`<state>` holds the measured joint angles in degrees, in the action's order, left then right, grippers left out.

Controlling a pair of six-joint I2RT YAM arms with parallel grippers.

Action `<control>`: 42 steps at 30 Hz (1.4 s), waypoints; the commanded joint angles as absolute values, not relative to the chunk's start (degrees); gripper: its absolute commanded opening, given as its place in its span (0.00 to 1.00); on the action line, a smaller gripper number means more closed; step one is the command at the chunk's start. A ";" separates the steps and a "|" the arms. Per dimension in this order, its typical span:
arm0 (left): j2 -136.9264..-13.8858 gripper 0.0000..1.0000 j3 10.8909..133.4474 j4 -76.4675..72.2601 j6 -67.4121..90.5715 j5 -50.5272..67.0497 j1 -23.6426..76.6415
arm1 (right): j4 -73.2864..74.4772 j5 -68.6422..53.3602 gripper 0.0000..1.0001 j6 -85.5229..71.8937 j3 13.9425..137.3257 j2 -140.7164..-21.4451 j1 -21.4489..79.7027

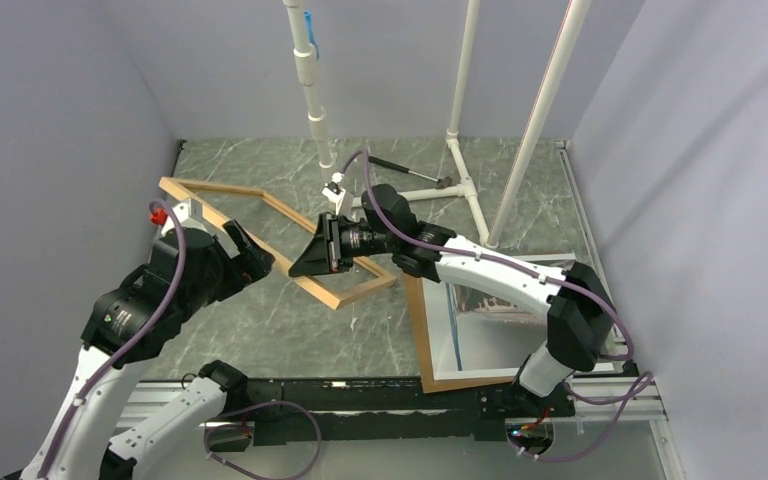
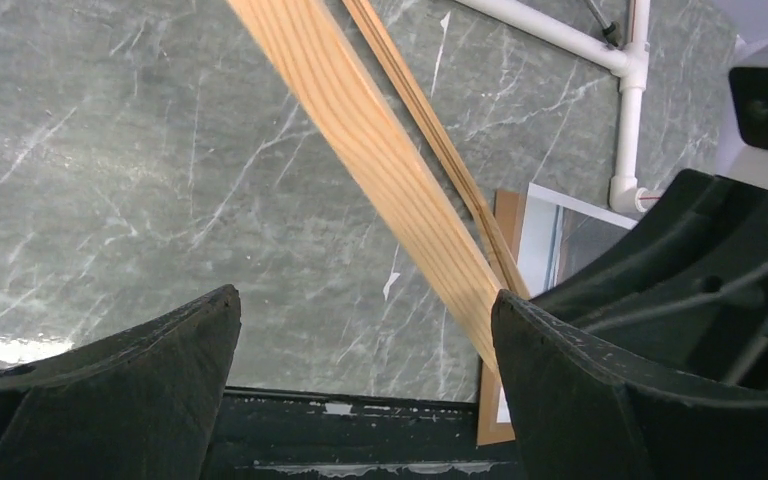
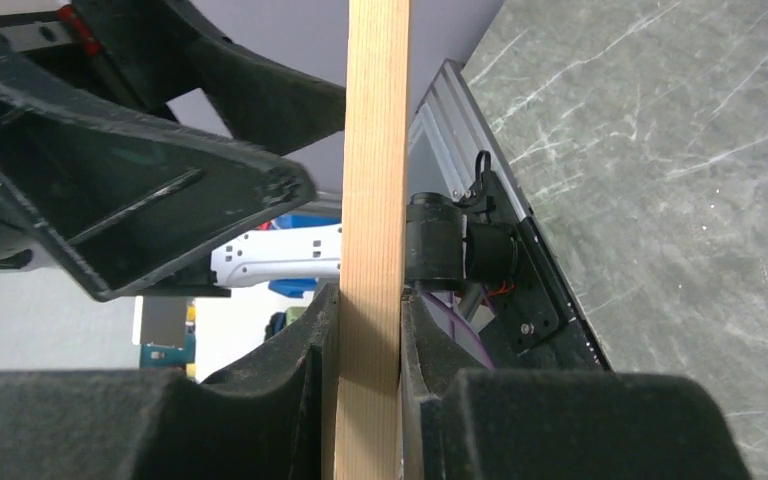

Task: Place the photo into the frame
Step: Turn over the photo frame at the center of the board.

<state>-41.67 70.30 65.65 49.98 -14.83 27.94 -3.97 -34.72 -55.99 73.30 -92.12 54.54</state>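
Observation:
The light-wood frame [image 1: 365, 291] is held tilted above the table at centre-left. My right gripper [image 1: 312, 258] is shut on one of its bars, and the wrist view shows both jaws [image 3: 370, 300] pressed on the wood bar [image 3: 372, 180]. My left gripper [image 1: 255, 252] is open beside the frame's near bar. In its wrist view the bar [image 2: 380, 160] runs diagonally between the open jaws [image 2: 365, 300] down to the right finger [image 2: 560, 370]. The photo [image 1: 495, 320], white-bordered, lies on the brown backing board [image 1: 422, 345] at the right and also shows in the left wrist view [image 2: 560, 225].
A white pipe stand [image 1: 465, 185] with upright poles [image 1: 312, 90] stands at the back. Purple-grey walls close in left, back and right. A black rail [image 1: 360, 395] runs along the near edge. The right arm [image 1: 500, 275] reaches across above the photo.

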 commanded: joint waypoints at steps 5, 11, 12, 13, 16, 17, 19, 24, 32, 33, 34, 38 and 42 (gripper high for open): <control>-37.33 0.95 62.97 55.71 58.01 -15.82 27.53 | -10.99 -36.56 0.00 -55.96 71.09 -88.08 54.93; -36.39 0.89 59.92 51.84 60.58 -18.41 25.85 | -11.78 -36.38 0.00 -56.11 68.87 -86.78 54.94; -36.64 0.87 59.17 51.05 60.67 -18.16 25.21 | -12.00 -36.45 0.00 -56.16 68.60 -86.62 54.93; -37.02 0.85 58.41 50.57 60.47 -17.52 24.32 | -12.16 -36.44 0.00 -56.16 68.44 -86.39 54.93; -37.23 0.80 56.01 49.49 61.27 -13.92 20.18 | -11.70 -36.06 0.00 -55.75 68.38 -86.12 54.94; -36.58 0.77 54.73 48.26 61.70 -13.02 18.98 | -11.41 -36.10 0.00 -55.59 68.38 -86.13 54.84; -34.74 0.72 52.20 46.01 62.91 -11.77 17.33 | -11.52 -36.12 0.00 -55.55 68.17 -86.05 54.93; -31.78 0.65 50.71 45.78 64.42 -11.51 15.89 | -10.28 -35.11 0.00 -54.19 67.97 -85.88 55.01; -30.61 0.50 48.13 43.41 66.12 -10.34 15.67 | -4.91 -31.83 0.00 -49.49 69.29 -85.56 55.91; -30.31 0.47 47.39 42.60 66.62 -10.00 15.63 | -4.78 -31.75 0.00 -49.17 69.34 -85.57 55.97; -29.95 0.44 46.59 41.95 67.12 -9.71 15.57 | -4.22 -31.55 0.00 -48.83 69.47 -85.55 56.09; -29.10 0.36 46.03 41.52 68.47 -10.25 15.56 | -2.18 -30.11 0.00 -46.96 70.53 -85.81 57.07; -27.64 0.25 45.76 41.91 69.41 -11.40 15.41 | -1.40 -29.20 0.00 -46.04 71.01 -86.19 57.97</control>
<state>-29.50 45.87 43.86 67.64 -10.72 15.81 -0.69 -31.35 -48.66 67.53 -88.49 57.36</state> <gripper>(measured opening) 0.388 0.226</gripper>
